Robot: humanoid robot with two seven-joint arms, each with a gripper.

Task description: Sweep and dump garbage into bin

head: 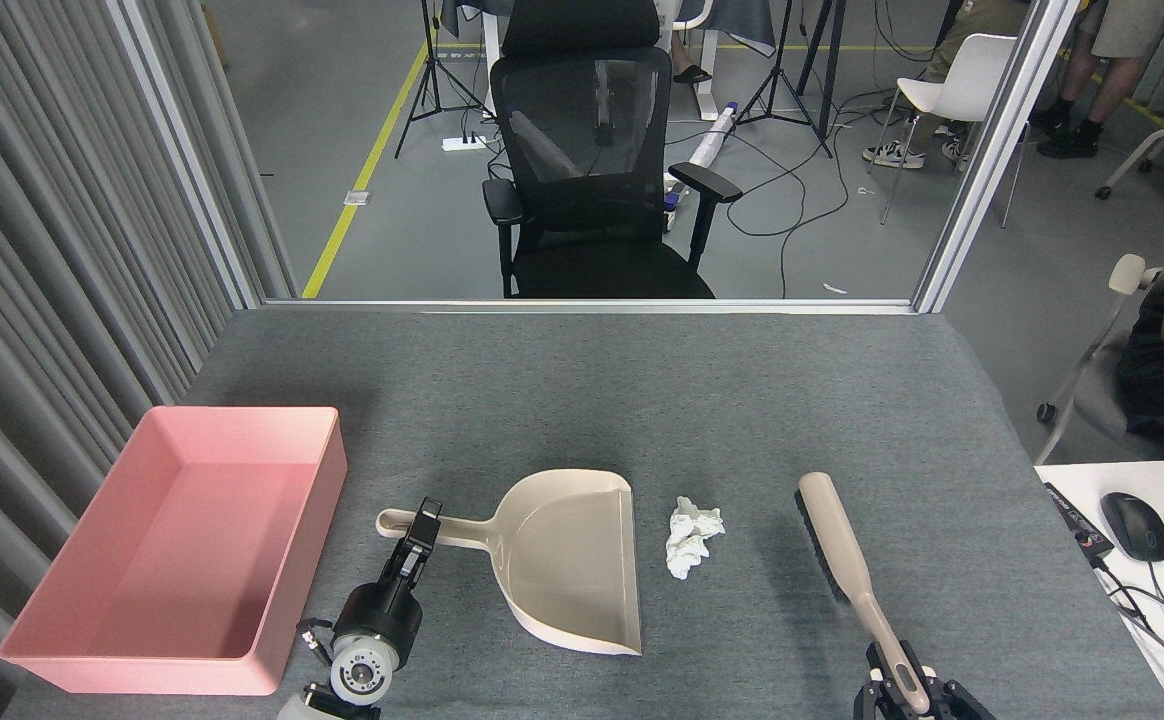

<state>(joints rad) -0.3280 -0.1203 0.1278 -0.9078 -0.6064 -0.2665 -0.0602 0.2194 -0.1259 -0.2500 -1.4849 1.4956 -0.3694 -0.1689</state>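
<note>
Left gripper (425, 524) is set at the dustpan (570, 560) handle, grip unclear; right gripper (910, 690) is clamped on the brush (845, 548) handle. Garbage (691, 536) lies on the counter (582, 400) between dustpan and brush. Bin (180, 545) sits far left.

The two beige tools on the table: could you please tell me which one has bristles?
The brush, right of the tissue wad, shows dark bristles along its left edge; the dustpan is a smooth open scoop.

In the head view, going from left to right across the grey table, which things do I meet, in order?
Pink bin → left pincer at the dustpan handle → beige dustpan → white tissue wad → brush, its handle held by the right pincer.
</note>
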